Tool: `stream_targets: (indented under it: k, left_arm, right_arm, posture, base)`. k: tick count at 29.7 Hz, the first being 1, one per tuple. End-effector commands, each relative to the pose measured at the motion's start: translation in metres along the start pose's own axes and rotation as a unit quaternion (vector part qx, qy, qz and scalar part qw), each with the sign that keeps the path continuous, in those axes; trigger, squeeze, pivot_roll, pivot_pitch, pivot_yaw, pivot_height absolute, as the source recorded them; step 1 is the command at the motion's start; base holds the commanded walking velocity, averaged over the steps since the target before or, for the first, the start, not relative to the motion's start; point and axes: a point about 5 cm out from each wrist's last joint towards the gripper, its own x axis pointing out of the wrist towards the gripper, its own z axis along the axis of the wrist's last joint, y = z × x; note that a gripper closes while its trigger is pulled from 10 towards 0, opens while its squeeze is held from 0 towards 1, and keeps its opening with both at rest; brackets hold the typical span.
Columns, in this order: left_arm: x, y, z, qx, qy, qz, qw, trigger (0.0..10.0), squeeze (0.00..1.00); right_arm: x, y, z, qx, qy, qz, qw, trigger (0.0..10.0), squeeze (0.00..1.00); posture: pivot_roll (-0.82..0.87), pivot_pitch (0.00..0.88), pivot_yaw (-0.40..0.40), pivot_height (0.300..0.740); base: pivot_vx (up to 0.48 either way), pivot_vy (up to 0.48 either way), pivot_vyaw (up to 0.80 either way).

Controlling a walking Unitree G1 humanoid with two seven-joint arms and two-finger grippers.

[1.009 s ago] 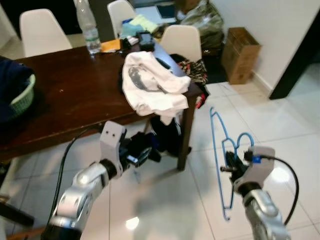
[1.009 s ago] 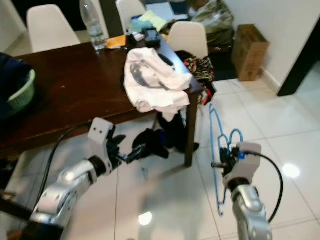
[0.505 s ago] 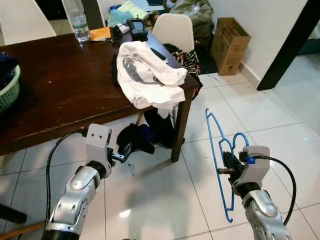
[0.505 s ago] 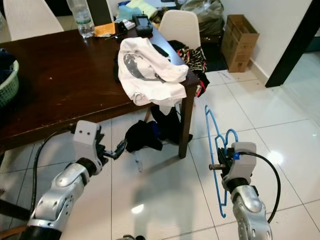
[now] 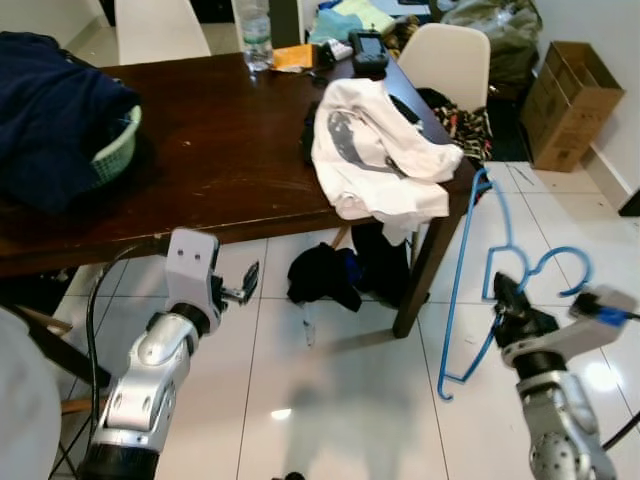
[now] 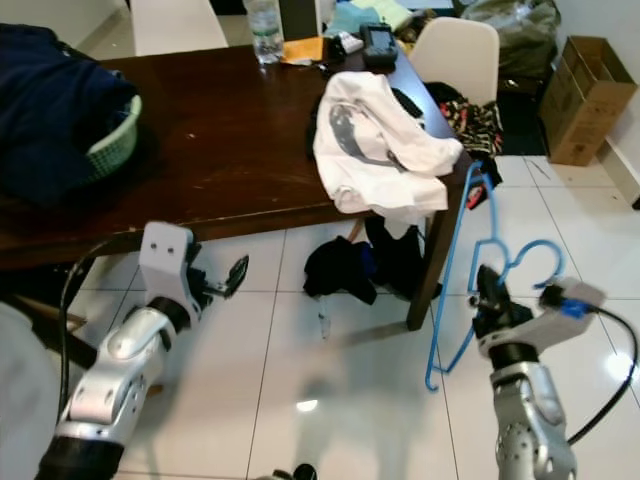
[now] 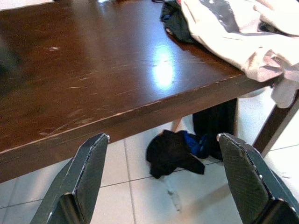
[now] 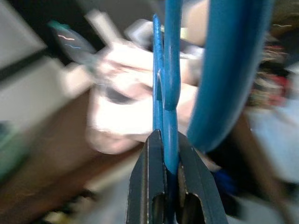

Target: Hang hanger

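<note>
While the right gripper is clamped tight on the thin frame of the blue hanger, the hanger stands nearly upright above the white tiled floor, just beside the corner leg of the dark wooden table, its hook curling over by the gripper. In the right wrist view the two black fingers press together on the blue wire, with the background blurred. The left gripper is held out low in front of the table edge, its fingers spread wide apart and holding nothing. A white T-shirt is draped over the table's corner, and dark clothes lie in a heap on the floor under it. A green basket heaped with dark blue cloth sits on the table's left side, a plastic bottle stands at the far edge, and a cardboard box rests by the wall.
</note>
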Motion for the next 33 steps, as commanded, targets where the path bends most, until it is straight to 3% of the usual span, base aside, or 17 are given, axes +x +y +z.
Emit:
stream_targets:
  k: [1, 2, 3, 4, 6, 8, 10, 15, 20, 25, 33]
  left_arm:
    - [0.000, 0.008, 0.008, 0.001, -0.015, 0.019, 1.000, 10.0, 0.00]
    - [0.000, 0.008, 0.008, 0.001, -0.015, 0.019, 1.000, 10.0, 0.00]
    - [0.002, 0.010, 0.016, 0.002, -0.027, 0.024, 0.999, 10.0, 0.00]
    - [0.002, 0.010, 0.016, 0.002, -0.027, 0.024, 0.999, 10.0, 0.00]
    - [0.006, 0.013, 0.027, 0.004, -0.044, 0.031, 0.999, 10.0, 0.00]
    - [0.007, 0.014, 0.030, 0.005, -0.049, 0.032, 0.998, 10.0, 0.00]
    - [0.008, 0.018, 0.037, 0.009, -0.058, 0.040, 0.997, 10.0, 0.00]
    - [0.007, 0.021, 0.038, 0.010, -0.059, 0.041, 0.997, 10.0, 0.00]
    - [0.005, 0.024, 0.039, 0.012, -0.062, 0.044, 0.997, 10.0, 0.00]
    - [0.005, 0.038, 0.050, 0.029, -0.076, 0.066, 0.994, 10.0, 0.00]
    - [0.007, 0.046, 0.056, 0.032, -0.080, 0.070, 0.994, 10.0, 0.00]
  right_arm:
    - [0.003, 0.020, 0.004, 0.033, -0.002, 0.058, 0.998, 10.0, 0.00]
    - [0.003, 0.020, 0.004, 0.033, -0.002, 0.058, 0.998, 10.0, 0.00]
    - [0.004, 0.036, 0.004, 0.044, 0.004, 0.106, 0.993, 10.0, 0.00]
    - [0.004, 0.036, 0.004, 0.044, 0.004, 0.106, 0.993, 10.0, 0.00]
    - [0.005, 0.058, 0.001, 0.054, 0.024, 0.174, 0.983, 10.0, 0.00]
    - [0.005, 0.064, -0.001, 0.054, 0.032, 0.192, 0.979, 10.0, 0.00]
    - [0.001, 0.077, -0.016, 0.001, 0.084, 0.233, 0.969, 10.0, 0.00]
    - [-0.001, 0.077, -0.027, -0.031, 0.112, 0.238, 0.964, 10.0, 0.00]
    - [0.001, 0.066, -0.035, -0.060, 0.134, 0.196, 0.970, 10.0, 0.00]
    - [0.001, 0.052, -0.041, -0.104, 0.160, 0.155, 0.969, 10.0, 0.00]
    - [0.001, 0.049, -0.045, -0.116, 0.167, 0.138, 0.969, 10.0, 0.00]
  posture:
    - [0.05, 0.180, 0.017, 0.740]
    - [0.05, 0.180, 0.017, 0.740]
    - [0.05, 0.180, 0.017, 0.740]
    - [0.05, 0.180, 0.017, 0.740]
    - [0.05, 0.177, 0.015, 0.740]
    - [0.05, 0.176, 0.014, 0.740]
    - [0.06, 0.175, 0.009, 0.740]
    - [0.06, 0.175, 0.009, 0.740]
    - [0.06, 0.175, 0.006, 0.740]
    - [0.06, 0.175, 0.004, 0.740]
    - [0.06, 0.178, 0.008, 0.740]
  base:
    - [0.000, 0.000, 0.77]
    - [0.000, 0.000, 0.77]
    - [0.000, 0.000, 0.77]
    - [0.000, 0.000, 0.77]
    - [0.000, 0.000, 0.77]
    - [0.000, 0.000, 0.77]
    - [0.000, 0.000, 0.77]
    - [0.000, 0.000, 0.76]
    - [0.000, 0.000, 0.10]
    - [0.367, 0.000, 0.00]
    - [0.395, 0.000, 0.00]
